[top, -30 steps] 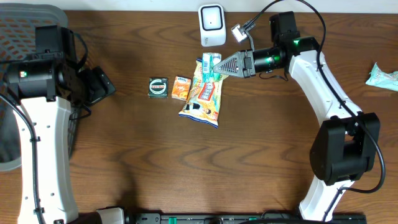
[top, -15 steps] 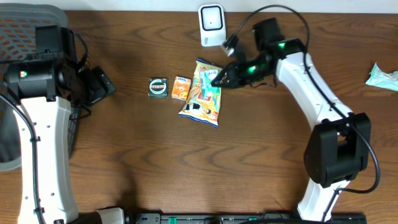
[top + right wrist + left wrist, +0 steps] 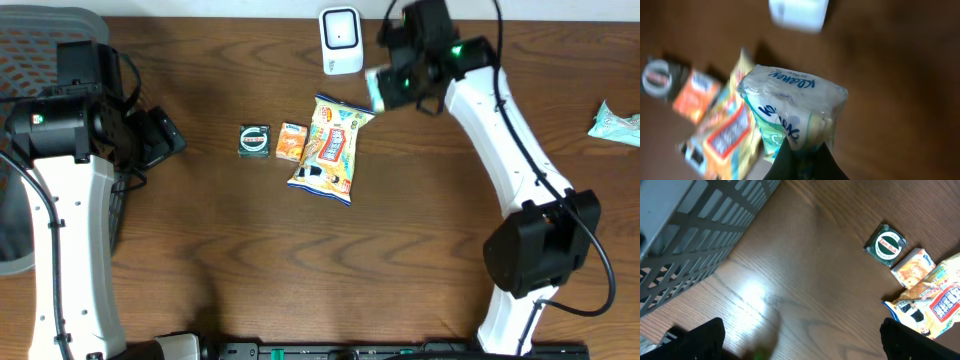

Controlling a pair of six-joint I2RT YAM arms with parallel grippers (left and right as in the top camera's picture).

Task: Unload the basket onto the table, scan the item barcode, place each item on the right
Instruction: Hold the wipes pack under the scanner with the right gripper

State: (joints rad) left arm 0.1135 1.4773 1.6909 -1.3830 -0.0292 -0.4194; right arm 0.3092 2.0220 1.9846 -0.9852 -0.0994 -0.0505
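Pick looks done: right gripper (image 3: 799,159) clamped on the Kleenex tissue pack (image 3: 790,110), held aloft just beside the white scanner (image 3: 341,40); left gripper (image 3: 805,337) wide open, empty, near the basket (image 3: 690,230); barcode not visible, so presenting it to the scanner remains.

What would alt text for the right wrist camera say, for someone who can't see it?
The right gripper holds a Kleenex tissue pack up close, above a blurred wooden table. Behind it are a white scanner at the top and a snack bag, orange packet and square box at left.
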